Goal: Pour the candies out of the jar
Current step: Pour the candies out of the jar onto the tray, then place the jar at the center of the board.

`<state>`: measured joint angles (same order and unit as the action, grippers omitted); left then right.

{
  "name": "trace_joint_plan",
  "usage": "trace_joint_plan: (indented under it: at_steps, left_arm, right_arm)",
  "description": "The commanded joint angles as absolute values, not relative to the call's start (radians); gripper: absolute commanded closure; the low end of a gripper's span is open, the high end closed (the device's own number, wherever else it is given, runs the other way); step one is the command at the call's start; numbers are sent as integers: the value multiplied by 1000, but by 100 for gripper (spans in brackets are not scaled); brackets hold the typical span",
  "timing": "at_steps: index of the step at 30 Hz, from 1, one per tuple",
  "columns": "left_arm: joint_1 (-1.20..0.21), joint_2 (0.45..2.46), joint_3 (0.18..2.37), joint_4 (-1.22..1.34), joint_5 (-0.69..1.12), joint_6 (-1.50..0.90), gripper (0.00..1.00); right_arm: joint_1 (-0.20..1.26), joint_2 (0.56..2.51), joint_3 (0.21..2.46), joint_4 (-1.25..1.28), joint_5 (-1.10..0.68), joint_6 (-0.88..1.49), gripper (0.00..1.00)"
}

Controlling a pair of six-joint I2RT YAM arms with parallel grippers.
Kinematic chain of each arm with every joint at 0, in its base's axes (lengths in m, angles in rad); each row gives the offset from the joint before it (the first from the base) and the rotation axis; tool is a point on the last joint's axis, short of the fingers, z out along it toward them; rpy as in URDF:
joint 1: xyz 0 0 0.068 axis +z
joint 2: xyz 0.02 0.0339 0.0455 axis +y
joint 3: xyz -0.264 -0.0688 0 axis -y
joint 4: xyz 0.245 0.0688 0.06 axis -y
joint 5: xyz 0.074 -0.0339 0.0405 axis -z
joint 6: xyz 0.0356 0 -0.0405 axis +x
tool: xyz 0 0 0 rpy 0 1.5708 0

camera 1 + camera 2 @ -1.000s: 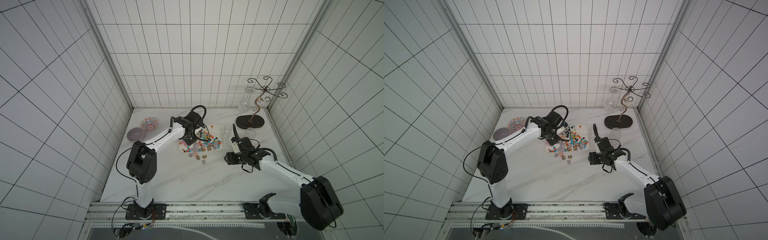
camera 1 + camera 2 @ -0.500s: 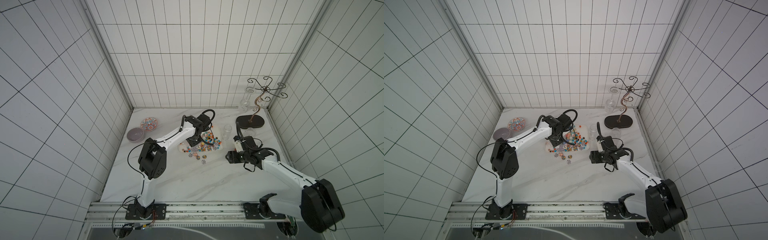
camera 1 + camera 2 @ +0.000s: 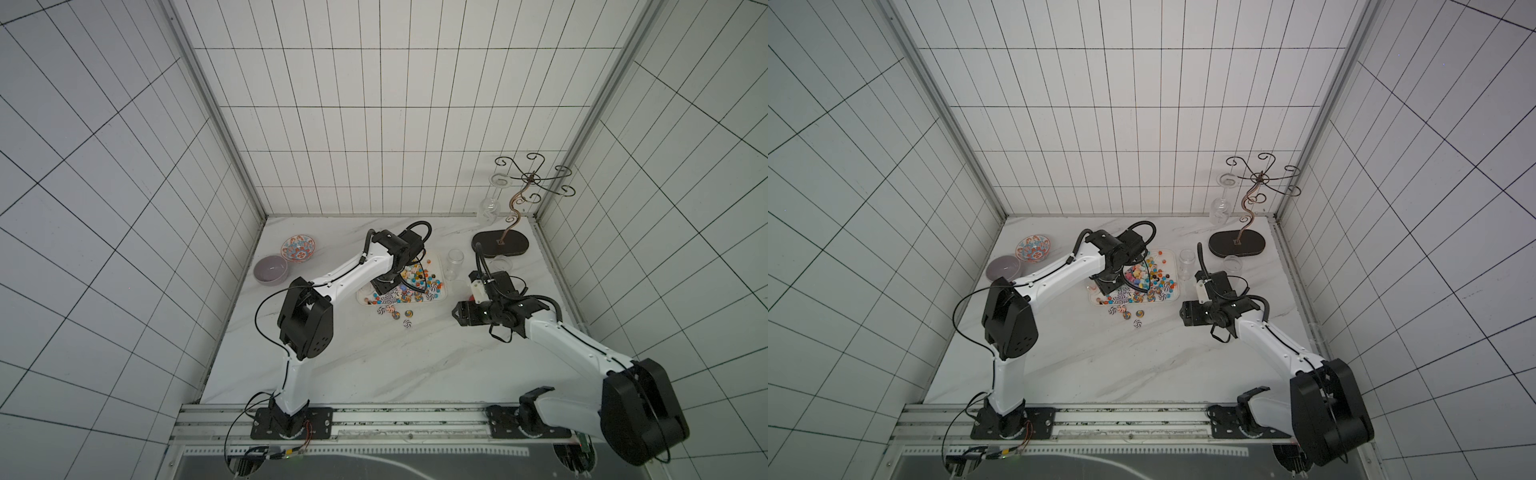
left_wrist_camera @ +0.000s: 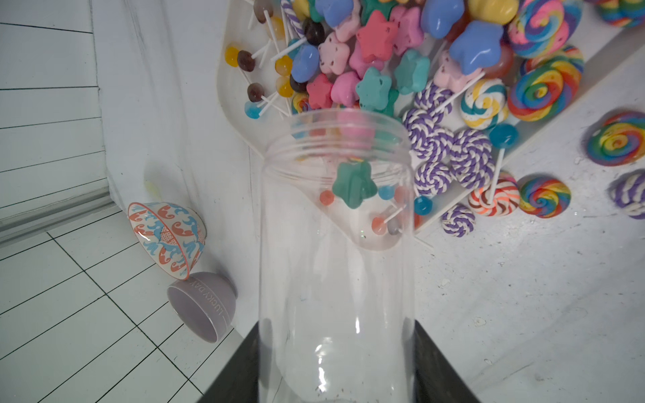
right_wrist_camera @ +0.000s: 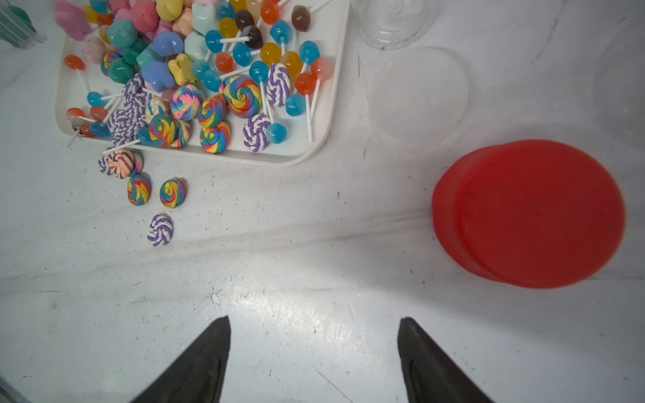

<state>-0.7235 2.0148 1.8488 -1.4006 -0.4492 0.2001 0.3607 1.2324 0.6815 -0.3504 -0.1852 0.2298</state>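
I read bearings in a top view, the tray [image 3: 443, 296] at the dial's centre and 6 toward my rail.

Nearest, at 4, the right end effector [image 5: 314, 319] hangs over bare desk [image 5: 314, 244]. Its jaws are apart with nothing between them, and a red lid [image 5: 530, 213] lies just beside it. At 6, a few swirl discs [image 5: 172, 193] lie off the tray on the desk. On the tray itself lies the heap of candies [image 4: 375, 35].

Over its 9 o'clock side the left end effector [image 4: 337, 324] is clamped across the lower body of the jar [image 4: 335, 279], mouth tipped down at the heap. A green star [image 4: 354, 183] shows near the neck, inside; the few small lollipops seen through the wall lie on the tray. Two bowls [image 3: 297, 248] sit at 10, and a wire stand [image 3: 500, 246] is far off at 2.

I judge the jar to be light, clear plastic, stiff but slick. The hold low on the body looks right, since it leaves the threaded neck free; squeezing harder could bow the wall. The candies look light and likely to roll. The star may catch at the neck, so a steeper tilt or a gentle shake seems called for.
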Motion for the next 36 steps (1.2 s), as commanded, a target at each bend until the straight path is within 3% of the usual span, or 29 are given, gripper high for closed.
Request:
trace_joint_plan:
  at_steps: [1, 9, 14, 18, 22, 26, 31, 36]
  left_arm:
    - [-735, 2000, 1873, -1443, -498, 163, 67]
    - [-739, 1942, 1855, -1413, -499, 141, 66]
    - [-724, 1765, 1759, -1200, -489, 148, 67]
    - [-658, 1562, 1598, -924, -361, 164, 69]
    - [-581, 1361, 1387, -640, -77, 186, 70]
    - [-554, 1199, 1158, -350, 93, 178, 70]
    - [-554, 1105, 965, -134, 254, 175, 68]
    - [-554, 1113, 924, -109, 339, 170, 68]
  right_arm:
    - [350, 1220, 776, -350, -204, 212, 22]
    - [347, 1210, 779, -345, -210, 209, 22]
    - [346, 1188, 807, -344, -189, 207, 21]
    - [343, 1174, 841, -344, -166, 211, 19]
    - [340, 1159, 868, -343, -153, 219, 19]
    - [338, 1132, 880, -316, -172, 219, 19]
    - [336, 1141, 1011, -311, -334, 180, 24]
    - [335, 1216, 1245, -374, -527, 145, 29]
